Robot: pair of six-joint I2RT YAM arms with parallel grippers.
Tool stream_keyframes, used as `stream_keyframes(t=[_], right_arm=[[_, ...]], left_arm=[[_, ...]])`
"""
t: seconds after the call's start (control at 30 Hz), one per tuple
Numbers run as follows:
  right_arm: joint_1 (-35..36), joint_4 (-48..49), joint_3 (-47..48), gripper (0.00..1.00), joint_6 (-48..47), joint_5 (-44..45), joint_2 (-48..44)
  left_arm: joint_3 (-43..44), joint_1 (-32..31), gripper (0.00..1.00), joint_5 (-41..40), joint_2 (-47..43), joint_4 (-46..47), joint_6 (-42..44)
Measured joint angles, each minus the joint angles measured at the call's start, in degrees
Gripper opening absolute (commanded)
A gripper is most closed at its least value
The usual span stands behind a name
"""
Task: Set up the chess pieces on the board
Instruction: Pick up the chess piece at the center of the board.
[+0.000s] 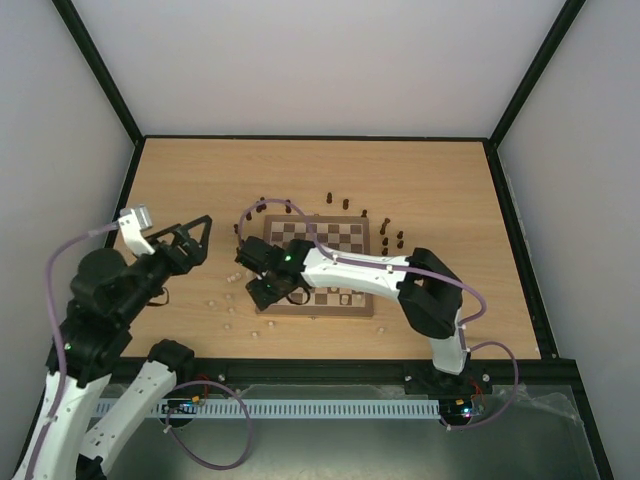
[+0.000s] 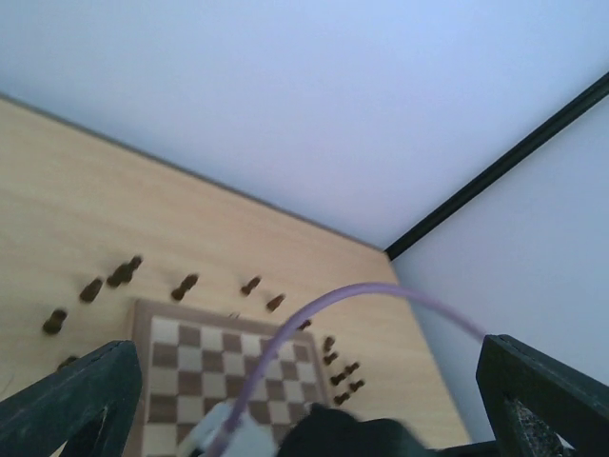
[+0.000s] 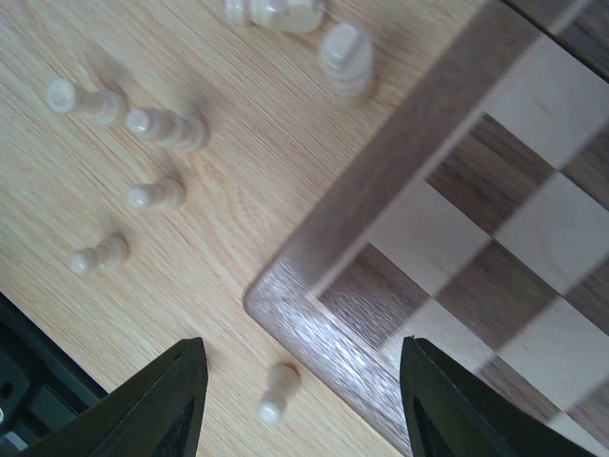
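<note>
Fetching a pale piece: the right end effector [image 3: 300,360] hovers open, empty, over the board [image 3: 400,143] corner, with a pale pawn [image 3: 276,390] on the counter [image 3: 238,162] just beside that corner. Next, I judge, lower and close on it. The left end effector [image 1: 190,238] hangs wide open, left of the board

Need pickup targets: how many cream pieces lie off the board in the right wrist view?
7 cream pieces: two at the top edge, four clustered left, one by the board's corner. Others may be hidden.
</note>
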Motion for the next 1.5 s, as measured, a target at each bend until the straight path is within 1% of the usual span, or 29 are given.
stream_keyframes(t=[0.07,0.17,0.33,0.4,0.5,0.73,0.87,0.97,1.1,1.33,1.4,1.5], right_arm=[[0.35,-0.04,1.88,0.57,-0.26,-0.52,1.75],[0.74,0.07,5.44,0.53,-0.81,-1.14,4.74],[1.73,-0.22,12.11,0.53,-1.46,-1.57,10.40],[2.29,-0.46,14.60,0.52,-1.90,-1.57,12.50],[2.95,-0.96,17.51,0.45,-2.36,-1.62,14.86],[3.30,-2.45,23.26,0.42,-3.02,-1.70,19.02],[3.30,-3.28,25.18,0.41,-3.34,-1.55,20.96],[3.30,-3.80,26.16,0.38,-3.56,-1.42,22.12],[3.32,-4.72,27.12,0.38,-3.69,-1.01,23.34],[3.32,-5.09,27.76,0.37,-3.80,-0.42,23.82],[3.32,-5.25,28.48,0.33,-3.82,-0.31,23.98],[3.30,-5.51,29.46,0.33,-4.04,-0.20,24.13]], left_arm=[[2.40,0.00,1.00,0.00,-0.76,-0.02,0.00],[5.29,0.00,0.99,0.04,-1.88,-0.20,0.00],[8.48,0.00,1.00,0.04,-2.69,-0.63,0.00],[8.90,0.00,1.00,0.04,-2.99,-0.92,0.00],[9.03,0.00,1.00,0.07,-3.26,-1.42,0.00],[9.03,0.00,0.99,0.31,-3.26,-1.99,0.02],[9.03,0.00,1.00,0.39,-3.26,-2.16,0.02],[9.01,0.00,0.99,0.50,-3.26,-2.14,0.02],[8.98,0.00,1.00,0.55,-3.26,-2.14,0.02],[8.48,0.00,1.00,0.55,-3.26,-2.12,0.02],[8.31,0.00,0.99,0.55,-3.26,-2.14,0.02],[8.31,0.00,1.00,0.55,-3.26,-2.12,0.04]])
